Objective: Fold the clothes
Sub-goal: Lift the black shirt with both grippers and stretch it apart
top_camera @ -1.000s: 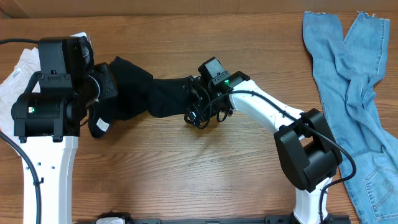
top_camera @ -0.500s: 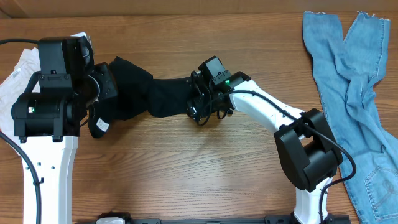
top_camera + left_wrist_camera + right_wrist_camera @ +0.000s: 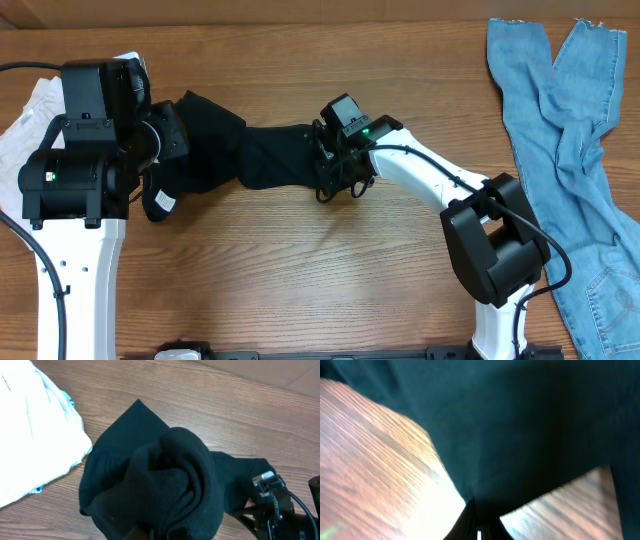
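Change: a second ago the right fingers (image 3: 325,183) stood wide open at the garment's (image 3: 250,152) right end; now they have shut on it.
Right fingers: fully closed, with a tuck of black fabric pinched between the tips in the right wrist view.
Left fingers (image 3: 156,196): closed. The left wrist view shows cloth bunched up over them and hiding them, so they seem to be gripping the left end.
Meaning: both ends now look held, so the garment can probably be lifted and drawn flat. No fold has been made yet; it is still rumpled.
Garment place: on the worktop (image 3: 300,280), left of centre, strung between the two arms. It lies just beside the white cloth (image 3: 28,108) and well apart from the jeans (image 3: 565,150) at the far right.
Long axis: runs left to right across the worktop, slanting a little toward the near edge at its right end.
Shape along it: bulky and heaped on the left, narrowing to a thin neck at the right fingers.
Pointing: one sharp corner on the left sticks out toward the far edge.
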`<state>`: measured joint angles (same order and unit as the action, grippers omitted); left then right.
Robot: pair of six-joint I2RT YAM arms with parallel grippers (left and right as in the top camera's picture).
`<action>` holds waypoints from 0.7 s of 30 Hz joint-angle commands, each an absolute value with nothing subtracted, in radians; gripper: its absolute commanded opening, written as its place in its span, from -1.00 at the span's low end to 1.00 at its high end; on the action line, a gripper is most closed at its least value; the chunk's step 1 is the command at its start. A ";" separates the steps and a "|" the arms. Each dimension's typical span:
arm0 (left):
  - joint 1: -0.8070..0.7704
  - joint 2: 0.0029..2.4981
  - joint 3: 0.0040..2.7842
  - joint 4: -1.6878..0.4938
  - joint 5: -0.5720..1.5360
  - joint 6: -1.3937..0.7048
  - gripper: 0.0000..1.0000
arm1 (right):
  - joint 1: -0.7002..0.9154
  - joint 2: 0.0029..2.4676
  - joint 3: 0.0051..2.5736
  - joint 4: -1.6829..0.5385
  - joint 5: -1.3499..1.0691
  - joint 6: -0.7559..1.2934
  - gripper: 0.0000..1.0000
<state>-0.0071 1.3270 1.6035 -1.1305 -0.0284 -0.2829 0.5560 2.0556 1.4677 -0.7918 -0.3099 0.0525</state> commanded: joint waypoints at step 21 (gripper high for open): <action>-0.014 1.261 2.001 -1.198 -0.160 -0.160 -0.92 | 0.135 1.637 2.424 -1.605 -0.172 0.050 -0.92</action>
<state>-0.0071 1.3155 1.9373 -1.1801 -0.1345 -0.1757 0.1383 1.6405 2.3676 -1.5673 -0.1764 0.0517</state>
